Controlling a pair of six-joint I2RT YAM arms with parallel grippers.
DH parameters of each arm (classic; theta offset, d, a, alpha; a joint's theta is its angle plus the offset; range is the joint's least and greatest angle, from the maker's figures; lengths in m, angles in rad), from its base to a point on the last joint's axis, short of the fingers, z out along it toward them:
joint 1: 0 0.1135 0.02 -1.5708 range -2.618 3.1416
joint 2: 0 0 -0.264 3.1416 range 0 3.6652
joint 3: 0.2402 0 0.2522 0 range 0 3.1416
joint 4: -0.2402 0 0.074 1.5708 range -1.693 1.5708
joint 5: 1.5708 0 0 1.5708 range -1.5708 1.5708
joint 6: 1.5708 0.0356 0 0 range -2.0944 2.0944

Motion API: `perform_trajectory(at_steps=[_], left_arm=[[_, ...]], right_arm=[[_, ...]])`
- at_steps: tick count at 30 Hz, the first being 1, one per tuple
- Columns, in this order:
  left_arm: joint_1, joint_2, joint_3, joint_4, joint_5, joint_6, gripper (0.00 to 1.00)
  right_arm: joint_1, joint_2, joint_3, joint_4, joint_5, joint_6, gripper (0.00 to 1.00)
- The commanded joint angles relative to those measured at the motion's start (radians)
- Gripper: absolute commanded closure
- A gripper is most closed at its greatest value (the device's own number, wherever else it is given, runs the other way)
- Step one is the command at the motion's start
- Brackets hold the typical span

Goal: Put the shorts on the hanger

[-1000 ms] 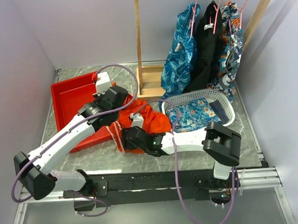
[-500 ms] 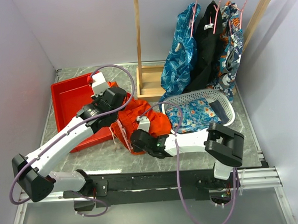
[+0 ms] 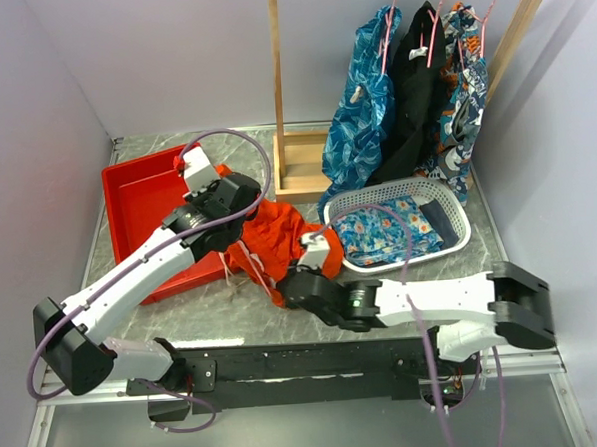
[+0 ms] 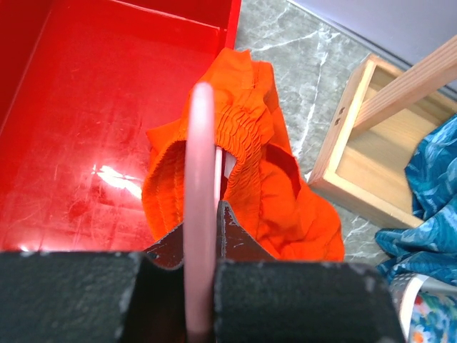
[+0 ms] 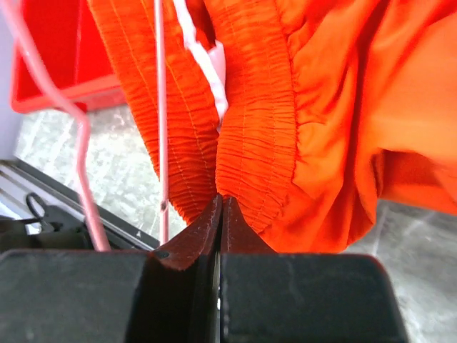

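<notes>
L hand [image 4: 207, 236] is clamping the hanger [image 4: 200, 153] wire; R hand [image 5: 220, 214] is pinching shut on the waistband of the shorts [image 3: 279, 239], held up off the table [image 3: 223, 308] beside the red bin [image 4: 86, 143]; judged best: spreading the waistband slowly, keeping the drawstring [image 5: 213, 63] off the wire.

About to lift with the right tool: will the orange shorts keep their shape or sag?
Probably floppy: the shorts hang crumpled in folds, so they should sag from wherever the right tool pinches. The gathered waistband looks stretchy, likely giving before the rest follows. Thin fabric suggests little weight.
</notes>
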Motion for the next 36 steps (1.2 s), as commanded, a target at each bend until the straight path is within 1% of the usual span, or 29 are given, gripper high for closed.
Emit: perform_trajectory(at_steps=[1, 7, 12, 17, 21, 23, 28, 36], left_arm=[[0.003, -0.019, 0.032, 0.050, -0.070, -0.036, 0.99], [0.003, 0.020, 0.079, 0.003, -0.074, -0.062, 0.99], [0.003, 0.032, 0.070, 0.008, -0.074, -0.068, 0.99], [0.004, 0.044, 0.065, 0.012, -0.074, -0.080, 0.99], [0.003, 0.050, 0.059, 0.004, -0.076, -0.091, 0.99], [0.003, 0.052, 0.052, 0.003, -0.077, -0.100, 0.99], [0.003, 0.057, 0.056, 0.006, -0.076, -0.108, 0.99], [0.023, 0.051, 0.072, 0.017, -0.035, -0.128, 0.99]], right_arm=[[0.040, -0.093, -0.039, -0.036, 0.136, 0.024, 1.00], [0.128, -0.062, 0.040, -0.166, 0.272, 0.022, 1.00], [0.148, -0.070, 0.073, -0.227, 0.314, 0.045, 1.00], [0.162, -0.069, 0.123, -0.273, 0.344, 0.028, 1.00], [0.163, -0.055, 0.143, -0.281, 0.332, 0.021, 1.00], [0.165, -0.052, 0.166, -0.270, 0.318, -0.019, 1.00], [0.186, -0.030, 0.209, -0.292, 0.306, -0.047, 1.00], [0.198, 0.004, 0.183, -0.292, 0.274, -0.007, 1.00]])
